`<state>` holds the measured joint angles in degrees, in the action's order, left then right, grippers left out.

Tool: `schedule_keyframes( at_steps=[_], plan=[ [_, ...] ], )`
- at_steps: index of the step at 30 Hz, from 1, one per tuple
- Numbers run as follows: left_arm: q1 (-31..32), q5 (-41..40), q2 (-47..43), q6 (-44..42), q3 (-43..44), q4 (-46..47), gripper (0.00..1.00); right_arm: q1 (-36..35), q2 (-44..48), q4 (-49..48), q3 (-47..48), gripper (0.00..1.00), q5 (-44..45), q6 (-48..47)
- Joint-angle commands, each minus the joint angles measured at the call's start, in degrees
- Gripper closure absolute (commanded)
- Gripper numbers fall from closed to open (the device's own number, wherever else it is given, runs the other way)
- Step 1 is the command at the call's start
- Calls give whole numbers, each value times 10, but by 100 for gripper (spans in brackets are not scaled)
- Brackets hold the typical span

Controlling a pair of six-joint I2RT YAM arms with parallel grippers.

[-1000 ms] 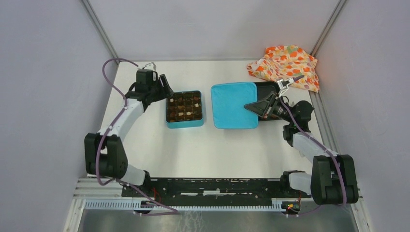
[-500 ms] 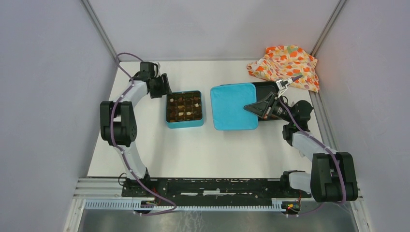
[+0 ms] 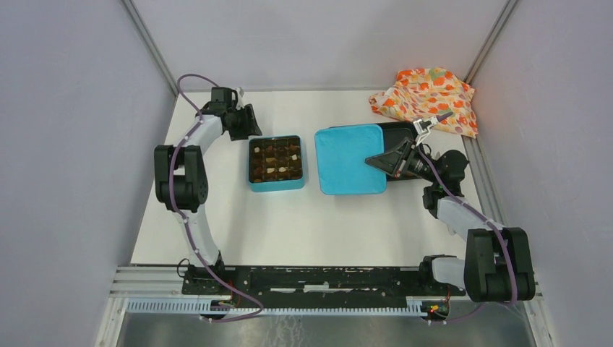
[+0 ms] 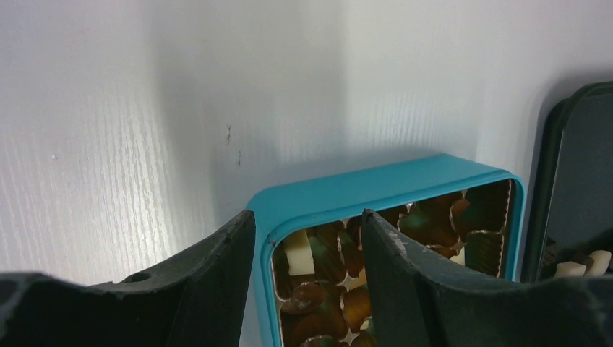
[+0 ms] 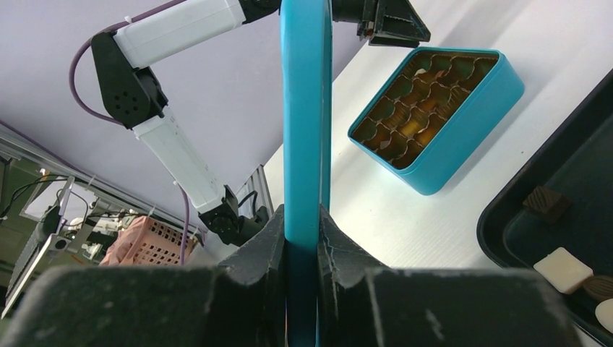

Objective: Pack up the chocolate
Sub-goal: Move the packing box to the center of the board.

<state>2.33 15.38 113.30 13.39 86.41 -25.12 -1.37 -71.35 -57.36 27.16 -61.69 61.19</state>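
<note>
The chocolate (image 3: 275,161) fills the cups of an open teal tin (image 3: 251,172) left of the table's middle. More chocolate pieces (image 5: 562,269), dark and cream, lie in a black tray (image 5: 506,233). My left gripper (image 3: 248,127) is open at the tin's far left corner. In the left wrist view its fingertips (image 4: 307,225) straddle the tin's corner wall (image 4: 376,186), one finger outside, one over the chocolate (image 4: 299,253). My right gripper (image 5: 303,217) is shut on the teal lid (image 5: 306,108), held on edge there. From above, the lid (image 3: 349,157) hangs right of the tin.
The black tray (image 3: 402,130) sits behind the lid at the right. An orange flowery cloth (image 3: 426,95) is bunched in the far right corner, with my right gripper's metal camera bracket just in front of it. Grey walls close in the table on both sides.
The left arm has come down, its elbow moving toward the far side. Its gripper has shifted slightly along the tin's far left corner and narrowed a little. The right arm and lid are unmoved.
</note>
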Motion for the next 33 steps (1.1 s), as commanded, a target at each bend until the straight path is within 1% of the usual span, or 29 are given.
schedule_keyframes(
  at_steps=[1, 6, 12, 16, 20, 26, 29, 33],
  plan=[
    [-2, 3, 35, 29, 42, 8, 43, 2, -6, -38, 6, 100, -5, -3],
    [-1, -3, 58, 38, 47, 1, 52, 3, -6, -38, 7, 100, -7, -5],
    [-1, 20, 51, 32, 37, -16, 56, 3, -13, -37, 8, 100, -9, -7],
    [-1, 40, 17, 33, -10, -13, 57, 4, -13, -37, 8, 100, -11, -7],
    [2, 62, -34, 38, -80, -3, 57, 4, -13, -37, 6, 100, -12, -5],
    [16, 71, -84, 35, -153, 3, 57, 4, -12, -37, 2, 100, -10, -2],
    [32, 75, -103, 37, -182, 5, 57, 3, -11, -43, -1, 100, -8, 3],
    [71, 76, -120, 49, -220, 20, 57, -4, -14, -58, -3, 100, -9, 11]
  ],
)
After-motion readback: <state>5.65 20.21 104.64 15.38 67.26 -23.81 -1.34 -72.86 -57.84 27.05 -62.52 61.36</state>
